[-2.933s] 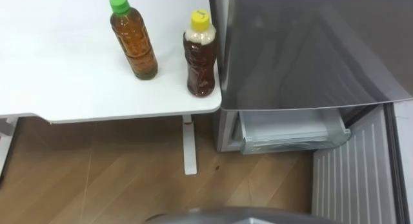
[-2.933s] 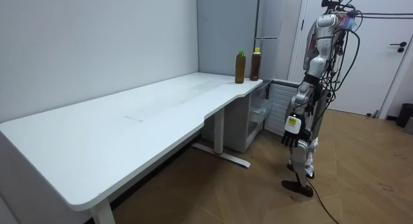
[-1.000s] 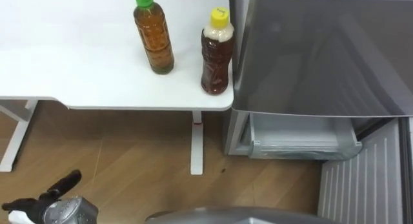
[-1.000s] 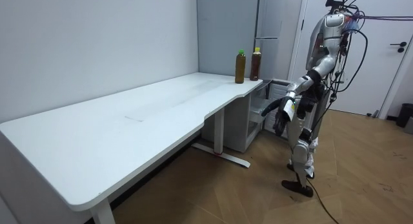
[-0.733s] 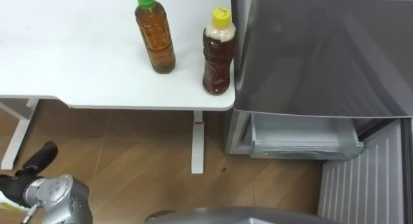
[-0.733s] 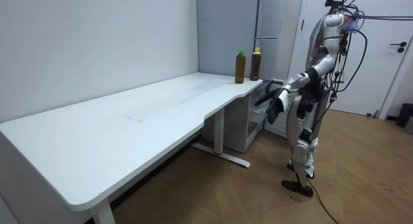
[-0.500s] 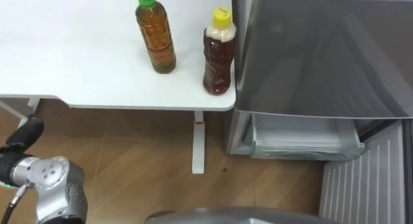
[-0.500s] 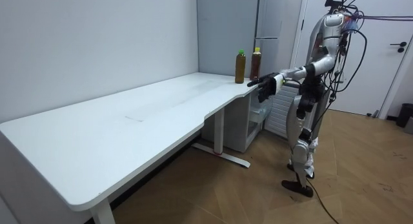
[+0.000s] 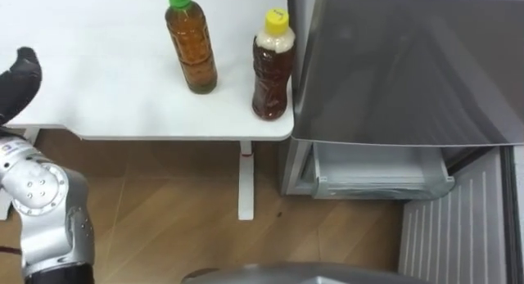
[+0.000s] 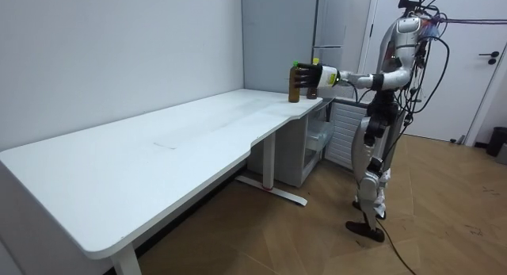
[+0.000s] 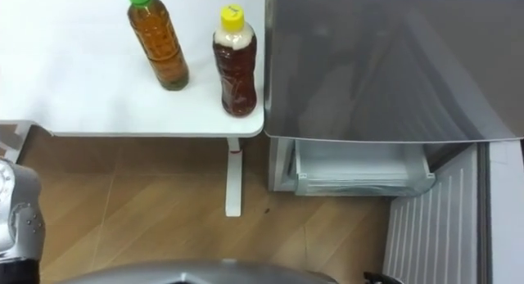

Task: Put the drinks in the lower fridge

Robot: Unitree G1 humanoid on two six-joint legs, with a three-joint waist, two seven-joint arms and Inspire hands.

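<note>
Two drinks stand on the white bench (image 9: pixel 98 79) right of the left hand (image 9: pixel 18 81), apart from its fingers: a green-capped brown plastic bottle (image 9: pixel 190 45) and a yellow-capped brown bottle (image 9: pixel 272 69). Finger state cannot be told.

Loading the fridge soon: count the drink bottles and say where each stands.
2. The green-capped bottle stands on the white table; the yellow-capped bottle right of it, beside the fridge. None looks hidden.
</note>
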